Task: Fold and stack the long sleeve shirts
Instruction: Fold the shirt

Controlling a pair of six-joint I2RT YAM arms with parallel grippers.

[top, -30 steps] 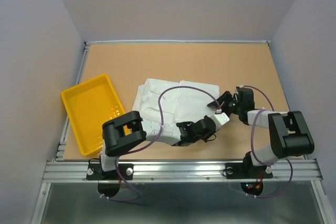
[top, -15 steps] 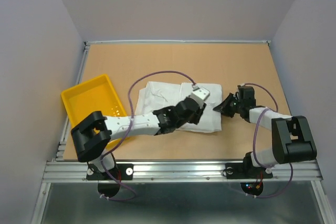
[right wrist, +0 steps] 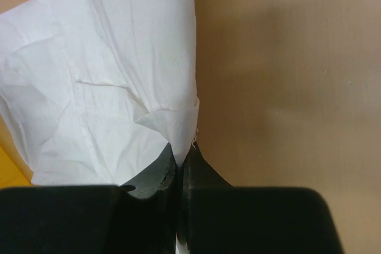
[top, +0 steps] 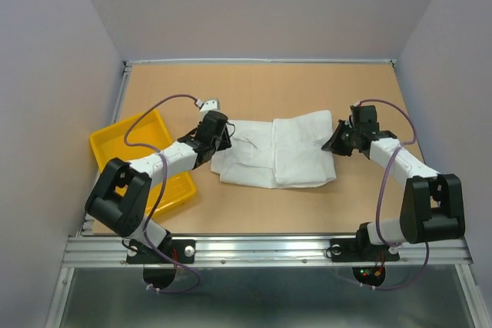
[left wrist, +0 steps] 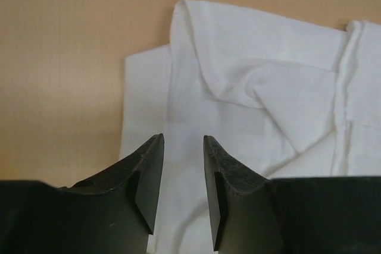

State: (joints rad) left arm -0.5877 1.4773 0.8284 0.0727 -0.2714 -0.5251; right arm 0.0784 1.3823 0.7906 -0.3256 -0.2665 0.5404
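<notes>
A white long sleeve shirt [top: 277, 153] lies partly folded across the middle of the table; it also shows in the left wrist view [left wrist: 256, 93] and the right wrist view [right wrist: 113, 81]. My left gripper [top: 224, 139] is at the shirt's left edge, open, its fingers [left wrist: 149, 176] over the cloth with nothing between them. My right gripper [top: 335, 140] is at the shirt's right edge, shut on a pinched fold of the shirt's edge [right wrist: 178, 138].
A yellow plastic tray [top: 131, 155] sits at the left, partly under my left arm. Bare brown table [top: 269, 90] lies behind and in front of the shirt. Grey walls enclose the table.
My left arm swept left across the shirt to its left edge. The shirt has shifted right, its right edge lifted. My right gripper moved slightly back, now holding the right edge.
</notes>
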